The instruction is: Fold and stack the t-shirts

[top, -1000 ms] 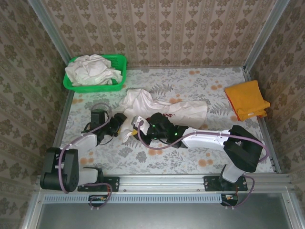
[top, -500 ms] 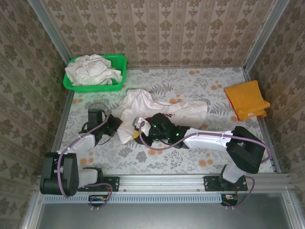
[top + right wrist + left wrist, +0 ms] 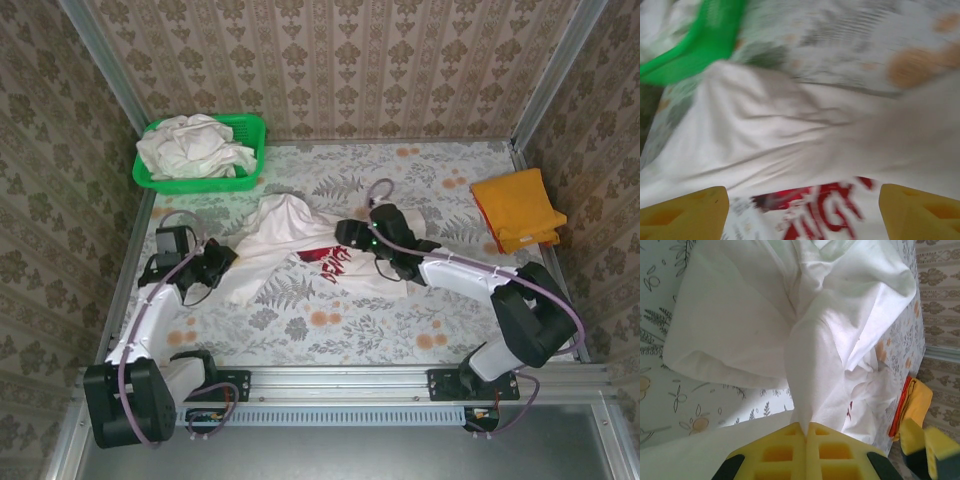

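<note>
The printed t-shirt (image 3: 290,255) is laid crumpled and partly spread on the floral table (image 3: 400,320), nearer the arms than the green basket (image 3: 255,130) and to the right of it. It is off-white, with a red-and-white print (image 3: 325,256) showing on the side far from the basket. Red lettering is seen in the print, but it cannot be read: too small from the top camera, blurred in the right wrist view (image 3: 825,210).

The left gripper (image 3: 222,258) is placed at the shirt edge on the basket's side, straight toward the arms from the basket. In the left wrist view its yellow fingers (image 3: 785,450) are pressed together on a bunched ridge of the white cloth – the left gripper (image 3: 805,432) is pinching the printed t-shirt, and the fabric is drawn taut up from the pinch.

The right gripper (image 3: 345,235) is found over the shirt's far-from-basket half, next to the print. In the right wrist view its yellow fingers (image 3: 685,212) are spread wide, one at each lower corner, with the cloth below the right gripper (image 3: 802,205) – nothing is seen between them.

More off-white t-shirts (image 3: 195,148) are heaped unfolded inside the basket. The orange t-shirt (image 3: 517,210) is lying folded at the table edge opposite the basket, well apart from the printed one.
</note>
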